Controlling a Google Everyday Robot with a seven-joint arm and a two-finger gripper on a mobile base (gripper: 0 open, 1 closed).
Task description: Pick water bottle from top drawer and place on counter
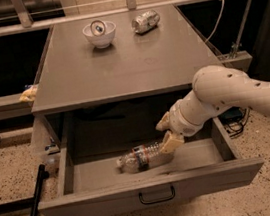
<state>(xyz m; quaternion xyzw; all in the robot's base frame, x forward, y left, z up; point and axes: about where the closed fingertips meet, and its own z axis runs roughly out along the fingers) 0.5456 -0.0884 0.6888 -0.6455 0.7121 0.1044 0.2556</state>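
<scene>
The water bottle (141,157) lies on its side in the open top drawer (153,194), near the middle of its floor, label band in the middle. My gripper (167,133) reaches in from the right, inside the drawer just above the bottle's right end. Its two tan fingers are spread apart and hold nothing. One fingertip (171,142) is close over the bottle's right end, the other (163,122) sits higher. The grey counter (123,66) is directly above the drawer.
On the counter's far side stand a white bowl (99,33) holding a small object and a silver can (145,21) on its side. A dark pole (35,208) leans on the floor at the left. Cables hang at the right.
</scene>
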